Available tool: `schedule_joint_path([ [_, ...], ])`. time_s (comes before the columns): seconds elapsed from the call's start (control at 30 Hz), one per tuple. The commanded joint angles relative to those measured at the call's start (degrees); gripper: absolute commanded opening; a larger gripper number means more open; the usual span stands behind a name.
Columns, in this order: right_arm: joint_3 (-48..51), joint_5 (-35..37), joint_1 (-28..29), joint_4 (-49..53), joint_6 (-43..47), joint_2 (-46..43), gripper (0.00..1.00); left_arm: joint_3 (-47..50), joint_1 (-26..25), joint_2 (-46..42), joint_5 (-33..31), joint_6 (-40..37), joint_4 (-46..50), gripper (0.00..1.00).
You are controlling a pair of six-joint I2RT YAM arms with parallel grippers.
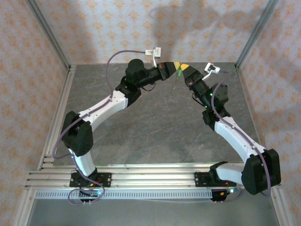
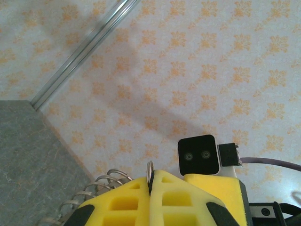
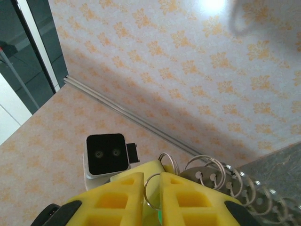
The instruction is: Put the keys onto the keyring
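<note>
Just below the left hand point(image 2: 151, 178) we see the key point(image 1: 179, 74), a sliver of bright green hanging over the grey counter point(image 1: 155, 127). The yellow fingers point(image 3: 188, 197) hide most of it. Beside the left hand trails the keyring point(image 3: 221, 181), a row of thin, pale wire coils. The left hand is pressed tight on a single wire loop point(image 2: 150, 165). Facing the left hand tip to tip, the right hand point(image 3: 151, 178) stands narrow with a thin ring point(image 3: 151, 190) in its gap. It is not gripping. Behind the left hand rises the patterned wall point(image 2: 188, 70).

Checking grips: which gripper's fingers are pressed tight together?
The left gripper: fingers meet, pinching a thin metal ring; the right gripper shows a gap between fingers.
</note>
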State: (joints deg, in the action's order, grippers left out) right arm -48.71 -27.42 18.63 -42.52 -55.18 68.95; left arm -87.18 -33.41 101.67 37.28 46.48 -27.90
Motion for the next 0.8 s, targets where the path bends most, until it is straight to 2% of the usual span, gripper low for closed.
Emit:
schedule_joint_path([
  [0.0,1.58,1.47,-2.65,-1.25,1.44,-3.09,0.17,-1.07,-0.49,-1.30,2.56,-0.60,-3.55,0.00],
  [0.17,2.24,0.41,-6.91,-1.10,-0.10,-4.80,0.20,-1.50,-0.43,-1.23,4.24,-0.52,-4.38,0.00],
  [0.33,0.53,-0.96,-8.27,-1.30,-0.28,-2.79,0.21,-1.86,-0.52,-0.94,5.35,0.08,-5.53,0.00],
  [0.57,-1.58,-3.90,-7.52,-9.07,-4.81,4.50,0.24,-1.94,-0.61,-0.94,5.34,0.25,-5.86,0.00],
  [0.77,-2.82,-4.92,-4.18,-10.15,-3.45,4.66,0.26,-2.03,-0.69,-0.86,5.22,0.15,-5.76,0.00],
])
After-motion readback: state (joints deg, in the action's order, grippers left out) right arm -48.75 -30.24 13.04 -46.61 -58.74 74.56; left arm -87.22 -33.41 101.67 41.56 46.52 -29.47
